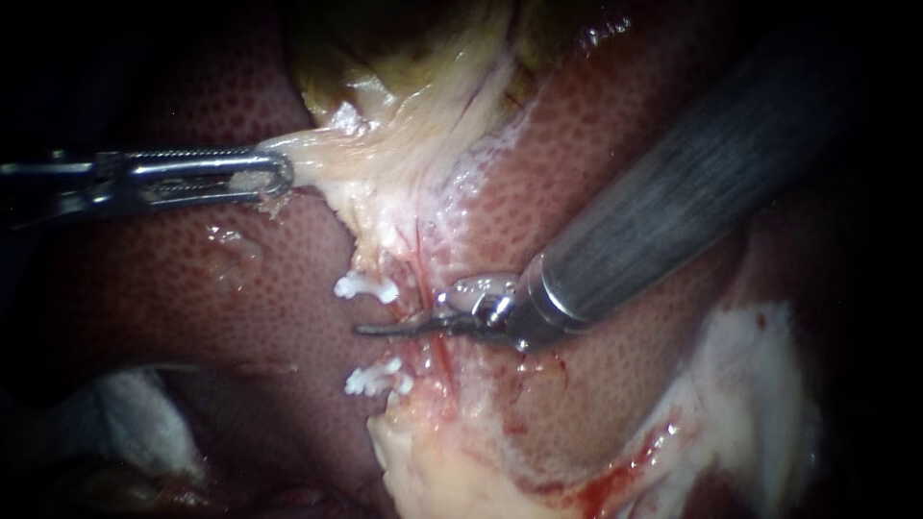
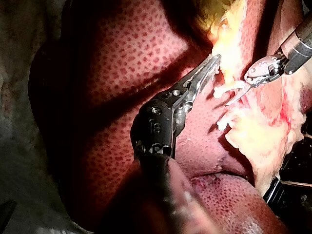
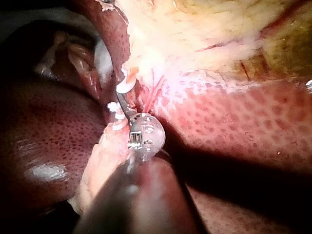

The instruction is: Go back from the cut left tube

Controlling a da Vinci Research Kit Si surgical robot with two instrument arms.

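Endoscope view | left instrument [image 1: 277, 177] level, jaws clamping pale tissue [image 1: 332, 159] | right instrument [image 1: 373, 330] slanted, jaws together

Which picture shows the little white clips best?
The endoscope view: both white clips lie clear, with the right instrument tip between them. The left wrist view shows them small; the right wrist view partly hides them.
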